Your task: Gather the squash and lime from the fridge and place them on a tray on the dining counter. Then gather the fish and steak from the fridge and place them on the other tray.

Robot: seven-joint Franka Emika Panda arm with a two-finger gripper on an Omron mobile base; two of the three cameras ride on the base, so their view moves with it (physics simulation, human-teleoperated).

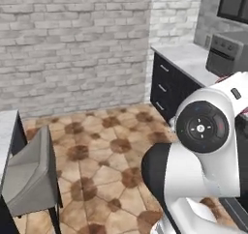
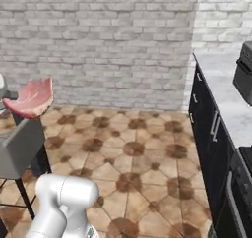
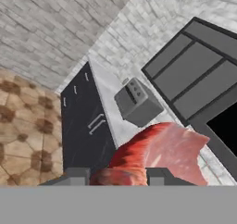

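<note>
I see a pale brick wall (image 1: 72,44) across the back of both base views, meeting a second brick wall at a corner. Below it runs a floor (image 1: 106,170) of tan tiles with dark brown insets.

Along the side wall stands a run of dark cabinets (image 2: 209,133) with silver bar handles, under a white marble counter (image 1: 186,59) with grey veins. In the left base view this run sits at the right edge; in the right base view it also sits at the right edge.

On that counter I note a dark grey boxy appliance (image 1: 227,54) with small round knobs on its face, set back near the wall edge of the slab. In the hand view the same appliance (image 3: 138,102) rests on the pale counter strip, with dark-framed wall cabinets (image 3: 199,70) beyond it.

A grey padded stool (image 1: 29,177) on dark legs stands at the lower left of the left base view, beside the edge of another pale slab.

The steak (image 3: 162,156) is off every surface, carried in the air. In the hand view it rises as a pink-red slab from between the gripper (image 3: 118,176) fingertips, which press on its lower edge, so I record the jaws as clamped on the meat. In the right base view the steak (image 2: 32,99) shows at the left edge, above the stool.
</note>
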